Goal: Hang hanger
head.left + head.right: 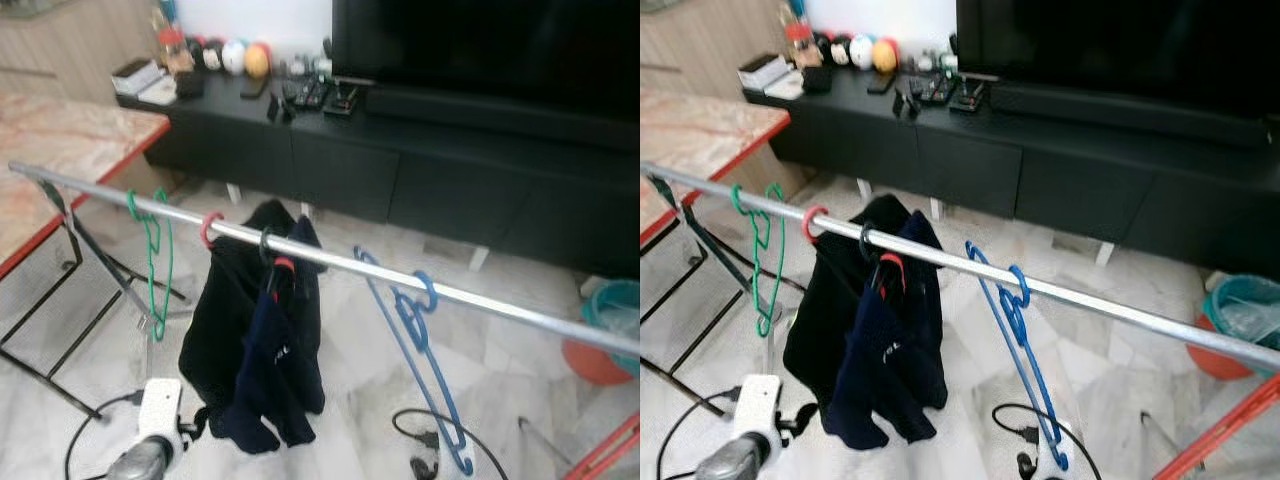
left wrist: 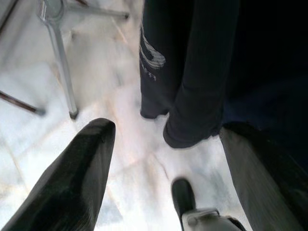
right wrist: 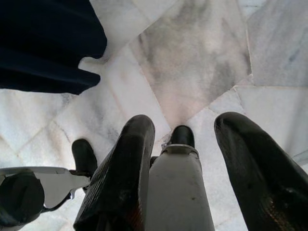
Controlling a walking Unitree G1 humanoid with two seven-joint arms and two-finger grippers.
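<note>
Silver rail [image 1: 330, 262] is seen crossing the left eye view, carrying a green hanger [image 1: 152, 250] at left, dark clothes [image 1: 255, 345] on a hanger in the middle and a blue hanger [image 1: 415, 350] at right. In the left wrist view, the left end effector [image 2: 166, 159] is held open near the clothes above the marble floor [image 2: 130, 144]. In the right wrist view, the right end effector [image 3: 185, 154] is likewise spread open, empty.

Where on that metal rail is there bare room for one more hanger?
The rail is bare right of the blue hanger, toward the teal bin, and left of the green hanger. It is crowded between the pink hook and the dark garment.
</note>
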